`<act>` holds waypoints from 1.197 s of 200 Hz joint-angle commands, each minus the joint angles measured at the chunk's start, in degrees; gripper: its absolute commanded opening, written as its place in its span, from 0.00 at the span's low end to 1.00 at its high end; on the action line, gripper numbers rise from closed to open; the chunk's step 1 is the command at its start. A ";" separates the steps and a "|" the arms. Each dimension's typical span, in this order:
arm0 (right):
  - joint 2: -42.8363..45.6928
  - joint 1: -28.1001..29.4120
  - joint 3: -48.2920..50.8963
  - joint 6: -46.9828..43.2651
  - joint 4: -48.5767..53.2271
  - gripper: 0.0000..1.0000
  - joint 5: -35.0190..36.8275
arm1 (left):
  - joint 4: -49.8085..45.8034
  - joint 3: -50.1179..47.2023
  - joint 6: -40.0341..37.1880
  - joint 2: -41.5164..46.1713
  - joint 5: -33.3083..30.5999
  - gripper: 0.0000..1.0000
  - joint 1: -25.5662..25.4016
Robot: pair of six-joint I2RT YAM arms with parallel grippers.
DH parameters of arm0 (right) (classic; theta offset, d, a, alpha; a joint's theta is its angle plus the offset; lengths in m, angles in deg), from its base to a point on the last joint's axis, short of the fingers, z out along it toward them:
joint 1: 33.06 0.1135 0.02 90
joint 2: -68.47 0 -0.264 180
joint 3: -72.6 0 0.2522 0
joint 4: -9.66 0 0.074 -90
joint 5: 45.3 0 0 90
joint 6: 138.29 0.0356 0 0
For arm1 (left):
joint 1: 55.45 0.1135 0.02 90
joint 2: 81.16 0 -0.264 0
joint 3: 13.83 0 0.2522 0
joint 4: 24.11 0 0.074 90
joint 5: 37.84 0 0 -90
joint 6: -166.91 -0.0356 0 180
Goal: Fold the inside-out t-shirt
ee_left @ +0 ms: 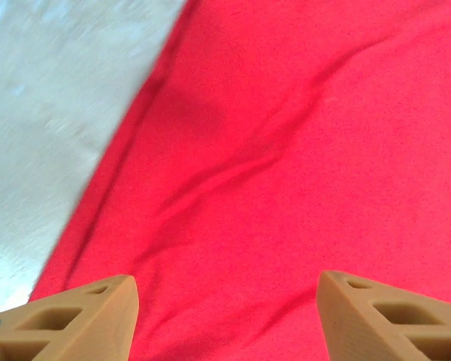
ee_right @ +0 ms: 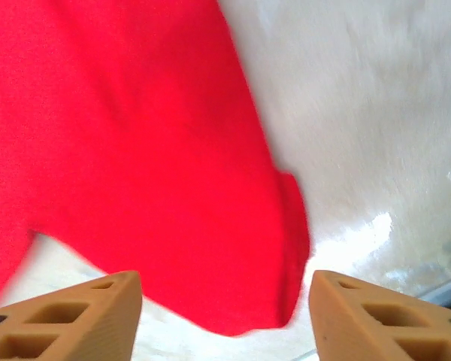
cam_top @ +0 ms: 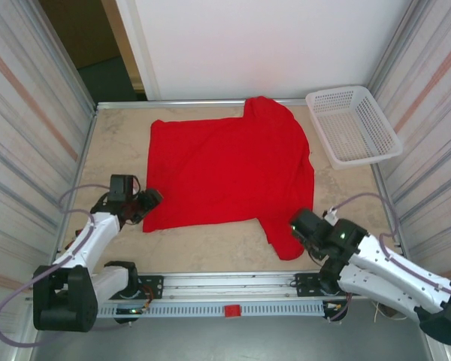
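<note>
1. While both sets of jaws stand apart with nothing held, the left gripper (cam_top: 146, 201) and right gripper (cam_top: 297, 224) should each, I judge, pinch one clean hem edge, not bunched layers.
2. The inside-out t-shirt (cam_top: 225, 169) lies spread across the middle of the table (cam_top: 210, 248); its near-left corner sits under the left gripper, its near-right sleeve under the right gripper.
</note>
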 commanded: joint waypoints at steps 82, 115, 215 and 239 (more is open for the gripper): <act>-30.25 -43.02 -16.52 -41.92 -30.91 0.43 -17.59 | 6.01 37.96 -10.30 -33.24 -2.06 0.65 -0.85; -29.98 -41.03 -12.15 -39.95 -34.50 0.43 -18.93 | -0.13 62.39 -16.72 -51.60 -6.71 0.54 2.10; -32.42 -37.37 -6.47 -38.36 -38.44 0.44 -21.35 | -13.53 103.17 -26.09 -85.58 -5.39 0.53 3.95; -32.76 -37.37 -5.90 -38.36 -38.97 0.44 -21.35 | -12.94 103.36 -25.93 -87.01 -5.75 0.54 4.11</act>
